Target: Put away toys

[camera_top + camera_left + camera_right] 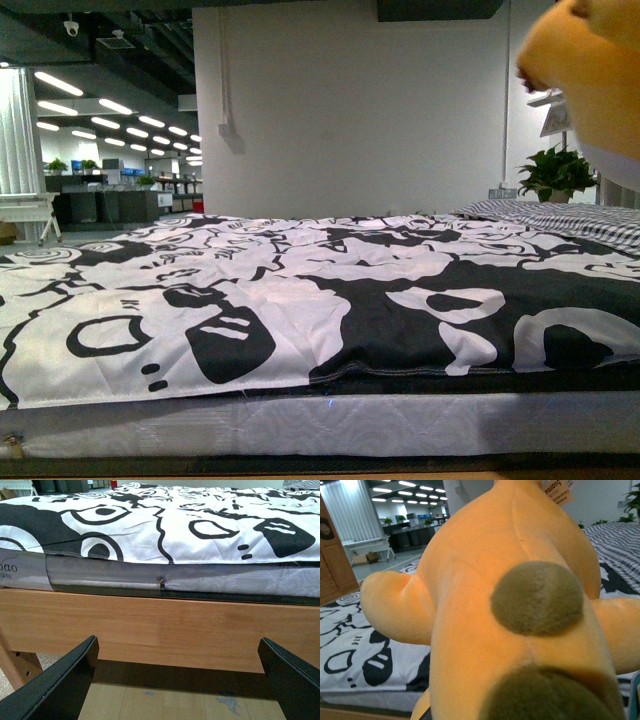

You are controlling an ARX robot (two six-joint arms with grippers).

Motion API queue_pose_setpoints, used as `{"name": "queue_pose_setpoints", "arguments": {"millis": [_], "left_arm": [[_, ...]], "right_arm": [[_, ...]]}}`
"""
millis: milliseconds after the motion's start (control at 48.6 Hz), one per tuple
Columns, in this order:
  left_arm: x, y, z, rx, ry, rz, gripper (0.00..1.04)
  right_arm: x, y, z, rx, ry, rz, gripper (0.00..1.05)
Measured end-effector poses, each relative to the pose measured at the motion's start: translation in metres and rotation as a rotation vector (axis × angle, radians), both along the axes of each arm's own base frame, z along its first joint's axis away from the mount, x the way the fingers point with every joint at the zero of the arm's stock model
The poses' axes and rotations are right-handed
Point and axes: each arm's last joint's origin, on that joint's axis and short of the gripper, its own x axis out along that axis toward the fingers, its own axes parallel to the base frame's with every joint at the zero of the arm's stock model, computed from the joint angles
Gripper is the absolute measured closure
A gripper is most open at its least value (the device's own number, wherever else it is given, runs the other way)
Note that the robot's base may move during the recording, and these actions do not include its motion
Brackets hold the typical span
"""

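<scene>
Plush toy [590,70] trouble could start on either side. The left hand [177,645], released and empty, hangs low, close to the bed's wooden frame [150,625], and could knock it if it rises carelessly. Across the patterned quilt [300,300], high on the right, the orange toy hangs aloft. The right hand is hidden behind it but evidently grasps the soft fur, which may slip free.

One orange plush toy [510,580] — one bed [150,630], one patterned duvet [300,290].
</scene>
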Motion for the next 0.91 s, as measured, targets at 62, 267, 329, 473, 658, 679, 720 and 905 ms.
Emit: {"name": "queue_pose_setpoints", "arguments": {"millis": [62,267,329,473,658,679,720,905], "left_arm": [[0.0,0.0,0.0,0.0,0.0,0.0,0.06],[0.0,0.0,0.0,0.0,0.0,0.0,0.06],[0.0,0.0,0.0,0.0,0.0,0.0,0.06],[0.0,0.0,0.0,0.0,0.0,0.0,0.06],[0.0,0.0,0.0,0.0,0.0,0.0,0.06],[0.0,0.0,0.0,0.0,0.0,0.0,0.06],[0.0,0.0,0.0,0.0,0.0,0.001,0.06],[0.0,0.0,0.0,0.0,0.0,-0.001,0.06]], "right_arm": [[-0.013,-0.004,-0.014,0.007,0.009,-0.013,0.84],[-0.047,-0.003,-0.069,0.025,0.086,-0.028,0.84],[-0.052,0.0,-0.08,0.034,0.095,-0.028,0.84],[-0.056,0.006,-0.094,0.054,0.076,-0.04,0.84],[-0.057,0.013,-0.117,0.05,0.02,-0.073,0.84],[-0.057,0.013,-0.12,0.051,0.014,-0.086,0.84],[-0.058,0.012,-0.128,0.044,0.011,-0.111,0.84],[-0.059,0.0,-0.144,-0.012,0.018,-0.154,0.84]]}}
